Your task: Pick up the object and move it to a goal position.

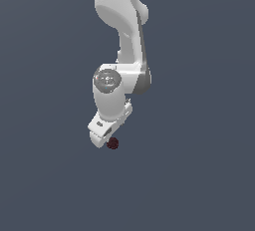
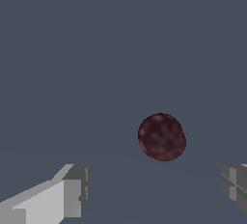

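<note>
In the exterior view the white arm (image 1: 122,41) reaches down over a plain grey bench (image 1: 199,175), and its gripper (image 1: 102,139) hangs low with the ball (image 1: 113,143) just beside its tip, on the exterior view's right of it. Whether the ball touches a finger cannot be told from here; it seems to lie on the bench, not lifted

In the wrist view the jaws stand wide apart: one finger (image 2: 72,194) shows at one lower corner and the other finger (image 2: 235,184) at the opposite corner, with open bench between them. The ball (image 2: 161,137), dark maroon and speckled, sits beyond the fingertips and nearer to the second finger, touching neither

The step in hand looks like the approach before the grasp. The next move calls for bringing the gripper on until the ball lies squarely between the fingers, centred, then closing. No goal marker shows in either view
</note>
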### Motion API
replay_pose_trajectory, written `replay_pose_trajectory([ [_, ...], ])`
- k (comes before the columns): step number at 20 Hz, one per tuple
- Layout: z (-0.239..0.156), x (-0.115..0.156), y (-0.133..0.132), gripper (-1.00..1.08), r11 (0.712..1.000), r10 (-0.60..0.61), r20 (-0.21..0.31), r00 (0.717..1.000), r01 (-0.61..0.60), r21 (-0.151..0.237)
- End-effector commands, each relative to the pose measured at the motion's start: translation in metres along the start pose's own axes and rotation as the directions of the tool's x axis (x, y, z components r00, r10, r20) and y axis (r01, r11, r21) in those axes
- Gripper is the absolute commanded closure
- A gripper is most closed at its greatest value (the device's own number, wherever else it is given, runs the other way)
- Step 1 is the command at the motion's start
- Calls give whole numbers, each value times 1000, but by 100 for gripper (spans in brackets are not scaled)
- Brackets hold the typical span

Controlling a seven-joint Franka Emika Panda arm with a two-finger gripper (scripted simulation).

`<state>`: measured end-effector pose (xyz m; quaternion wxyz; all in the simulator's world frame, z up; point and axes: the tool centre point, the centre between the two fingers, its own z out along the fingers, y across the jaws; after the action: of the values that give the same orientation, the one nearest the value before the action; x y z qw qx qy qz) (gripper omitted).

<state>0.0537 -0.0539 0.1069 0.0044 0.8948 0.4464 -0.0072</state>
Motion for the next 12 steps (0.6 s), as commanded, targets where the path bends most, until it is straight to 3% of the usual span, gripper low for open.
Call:
replay_pose_trajectory([
  [1,5,0,5,-92,998,-67,-2,998,67,0],
  [12,23,1,20,-92,958,-285,-13,958,285,-3],
])
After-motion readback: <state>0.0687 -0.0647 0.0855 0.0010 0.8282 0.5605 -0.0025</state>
